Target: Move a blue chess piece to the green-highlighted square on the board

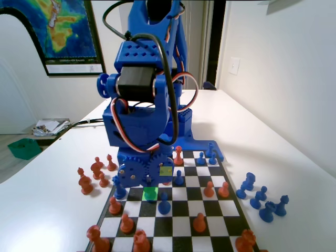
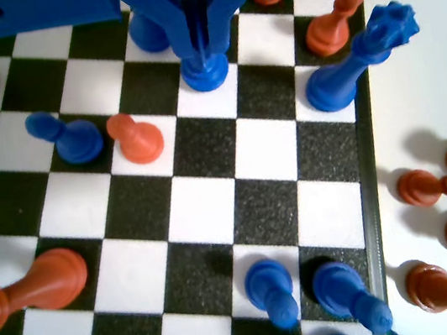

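In the wrist view my gripper (image 2: 201,39) hangs over the board (image 2: 205,213) with its jaws pressed together on the head of a blue chess piece (image 2: 206,73), a small pawn. Its flared base shows just below the jaws, over a white square. I cannot tell whether the base touches the board. In the fixed view the blue arm is bent low, and my gripper (image 1: 148,181) sits right at the far edge of the green-highlighted square (image 1: 150,194) on the board (image 1: 185,193). The held pawn shows on that square.
An olive-yellow square (image 1: 166,170) lies two rows beyond the green one. Nearby stand a blue pawn (image 2: 74,138), an orange pawn (image 2: 136,139), a tall blue piece (image 2: 355,57) and a tilted orange piece (image 2: 30,287). Taken blue pieces (image 1: 262,199) and orange pieces (image 1: 92,176) flank the board.
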Available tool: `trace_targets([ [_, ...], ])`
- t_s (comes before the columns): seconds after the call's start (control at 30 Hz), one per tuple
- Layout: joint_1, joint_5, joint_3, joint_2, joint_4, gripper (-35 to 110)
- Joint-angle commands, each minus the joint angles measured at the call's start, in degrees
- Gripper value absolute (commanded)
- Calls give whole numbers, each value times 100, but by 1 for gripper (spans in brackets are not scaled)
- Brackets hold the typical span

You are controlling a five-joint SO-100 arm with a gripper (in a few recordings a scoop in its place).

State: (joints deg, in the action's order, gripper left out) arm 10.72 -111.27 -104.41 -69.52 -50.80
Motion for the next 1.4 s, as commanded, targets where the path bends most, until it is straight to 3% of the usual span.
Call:
trace_targets([
  [0.0, 97, -53, -62, -167, 141, 8],
  [0.53, 88, -88, -176, -255, 246, 14],
  [1.0, -158, 62, 923, -1028, -1617, 13],
  [1.37, -413, 246, 1195, -2610, -2839, 10],
])
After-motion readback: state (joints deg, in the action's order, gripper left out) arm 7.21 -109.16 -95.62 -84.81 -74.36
